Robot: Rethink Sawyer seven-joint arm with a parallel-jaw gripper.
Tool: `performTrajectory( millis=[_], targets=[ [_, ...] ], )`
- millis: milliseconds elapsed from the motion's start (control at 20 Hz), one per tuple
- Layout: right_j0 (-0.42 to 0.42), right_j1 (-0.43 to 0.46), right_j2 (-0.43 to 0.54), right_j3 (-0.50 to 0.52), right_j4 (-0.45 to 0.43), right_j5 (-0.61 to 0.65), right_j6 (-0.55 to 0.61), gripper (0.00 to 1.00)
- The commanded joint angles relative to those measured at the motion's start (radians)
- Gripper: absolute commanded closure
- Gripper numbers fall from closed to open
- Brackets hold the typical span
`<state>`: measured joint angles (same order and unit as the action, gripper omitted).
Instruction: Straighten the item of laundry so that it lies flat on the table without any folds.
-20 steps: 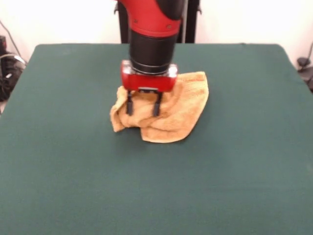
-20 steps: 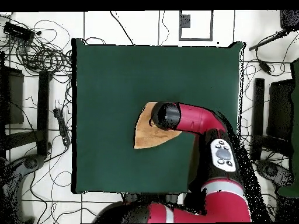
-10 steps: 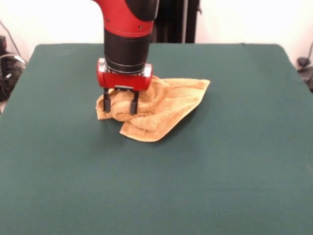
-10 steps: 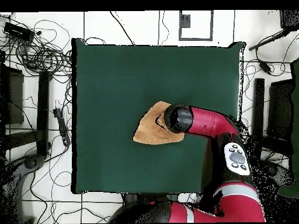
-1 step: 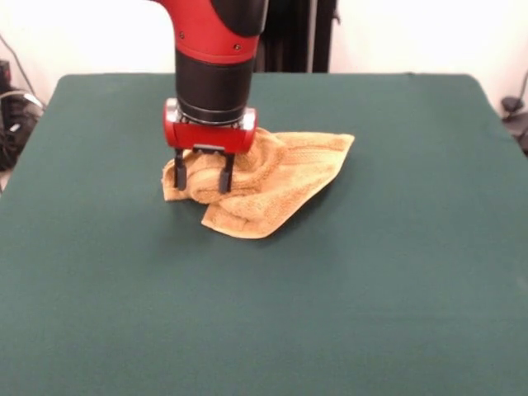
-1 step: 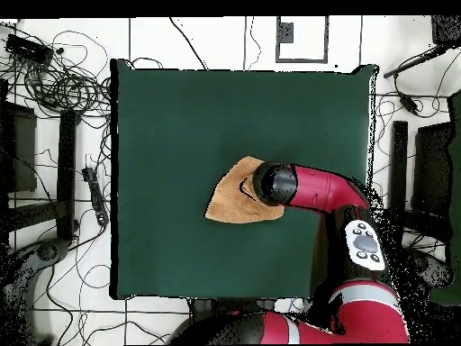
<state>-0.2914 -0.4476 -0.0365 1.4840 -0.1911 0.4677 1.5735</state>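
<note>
Crumpled orange-tan terry-cloth towel (image 5: 272,186) lies bunched near middle of dark green felt-covered table (image 5: 371,289). Black two-finger gripper (image 5: 201,176) on red arm, fingers spread, straddling raised fold at towel's end, tips down in cloth.

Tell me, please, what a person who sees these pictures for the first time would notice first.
The big red and black arm comes down from the top and stands over the crumpled orange-tan towel, slightly left of the middle of the dark green table. Its end effector sits at the towel's bunched left end, two dark fingers apart with cloth between them. The towel clearly has folds and does not lie flat.
</note>
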Motion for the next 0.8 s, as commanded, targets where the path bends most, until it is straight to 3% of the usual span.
performTrajectory(
  millis=[50, 150, 300, 450, 800],
  targets=[
    [0.021, 0.037, 0.132, 0.105, -0.085, 0.018, -0.047, 0.0],
    [0.02, 0.015, 0.152, 0.121, -0.101, 0.028, -0.072, 0.0],
    [0.009, -0.017, 0.216, 0.127, -0.179, 0.081, -0.232, 0.0],
    [-0.005, -0.043, 0.281, 0.138, -0.248, 0.094, -0.317, 0.0],
    [-0.024, -0.058, 0.35, 0.143, -0.331, 0.129, -0.29, 0.0]
  ],
)
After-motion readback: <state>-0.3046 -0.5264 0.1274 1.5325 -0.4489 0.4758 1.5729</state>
